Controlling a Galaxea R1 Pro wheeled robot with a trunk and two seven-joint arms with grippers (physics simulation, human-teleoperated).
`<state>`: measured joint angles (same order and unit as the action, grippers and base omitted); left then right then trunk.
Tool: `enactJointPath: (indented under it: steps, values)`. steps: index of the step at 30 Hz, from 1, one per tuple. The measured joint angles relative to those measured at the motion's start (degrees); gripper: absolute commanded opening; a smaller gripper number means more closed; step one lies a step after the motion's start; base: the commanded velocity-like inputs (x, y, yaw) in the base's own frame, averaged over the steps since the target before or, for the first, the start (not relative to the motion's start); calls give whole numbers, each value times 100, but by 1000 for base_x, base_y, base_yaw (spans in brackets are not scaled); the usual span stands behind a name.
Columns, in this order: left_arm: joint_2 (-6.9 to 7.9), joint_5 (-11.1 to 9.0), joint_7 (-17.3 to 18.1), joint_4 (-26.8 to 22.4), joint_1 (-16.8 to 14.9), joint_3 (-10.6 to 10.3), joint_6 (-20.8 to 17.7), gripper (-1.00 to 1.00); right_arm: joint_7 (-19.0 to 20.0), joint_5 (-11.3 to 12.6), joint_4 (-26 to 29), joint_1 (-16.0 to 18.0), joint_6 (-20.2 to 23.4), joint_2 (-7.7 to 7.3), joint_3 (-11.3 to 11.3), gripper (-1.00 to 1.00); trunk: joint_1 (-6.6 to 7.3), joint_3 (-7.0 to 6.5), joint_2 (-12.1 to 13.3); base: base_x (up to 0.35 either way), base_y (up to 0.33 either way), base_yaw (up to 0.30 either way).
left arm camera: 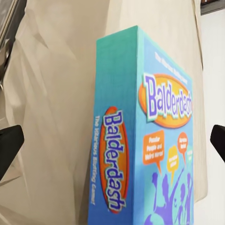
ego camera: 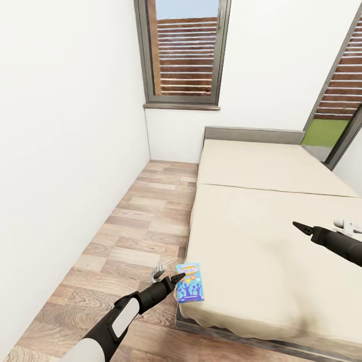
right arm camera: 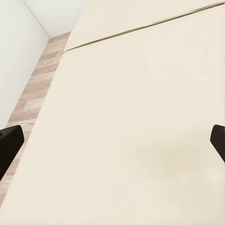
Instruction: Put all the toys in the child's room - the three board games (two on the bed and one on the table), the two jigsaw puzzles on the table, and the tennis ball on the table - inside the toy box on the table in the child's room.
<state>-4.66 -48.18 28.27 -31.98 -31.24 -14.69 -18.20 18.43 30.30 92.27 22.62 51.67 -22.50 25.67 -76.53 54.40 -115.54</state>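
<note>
White walls, a grey-framed window and a wood-plank floor (ego camera: 136, 221) frame the head view, with the large low bed with its plain beige mattress (ego camera: 261, 236) and grey headboard (ego camera: 254, 134) taking the right side. Near the mattress's front corner, close to the edge by the floor, lies the smaller blue printed cardboard board game box (ego camera: 190, 282). The left gripper (ego camera: 177, 278) on its black forearm reaches to the box's floor-side edge; from here I cannot tell whether it touches. The right gripper (ego camera: 300, 227) hovers over bare mattress, well apart from the box.

From the left wrist, the blue "Balderdash" box (left arm camera: 140, 136) stands close before the camera, its narrow side panel and printed top both showing. The left gripper's (left arm camera: 112, 143) 2 dark fingertips (left arm camera: 9, 147) sit at the far edges of the picture, spread wide, with the box between them and nothing pinched yet.

From the right wrist, plain beige mattress (right arm camera: 136, 122) with its seam lies ahead. The right gripper's (right arm camera: 112, 143) fingertips (right arm camera: 8, 145) are likewise spread apart and hold nothing.

My judgement: the box lies so near the mattress edge that a nudge from 1 finger before both close could push it off onto the floor. A closure on the slim box at a slant may also let it twist or slip out on lifting.
</note>
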Motion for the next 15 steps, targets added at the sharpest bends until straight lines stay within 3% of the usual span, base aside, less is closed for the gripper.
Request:
enactJointPath:
  steps: [7, 15]
  values:
    - [-1, 0, 3, 2, -1, -1, 0, 100, 1, 1, 0, 0, 0, 0, -1, 100, 0, 1, 0, 0, 0, -60]
    - [44, 23, -4, -1, -3, 20, 32, 100, 1, 2, 0, 0, 0, 0, -1, 100, 1, 1, 0, 0, 0, -183]
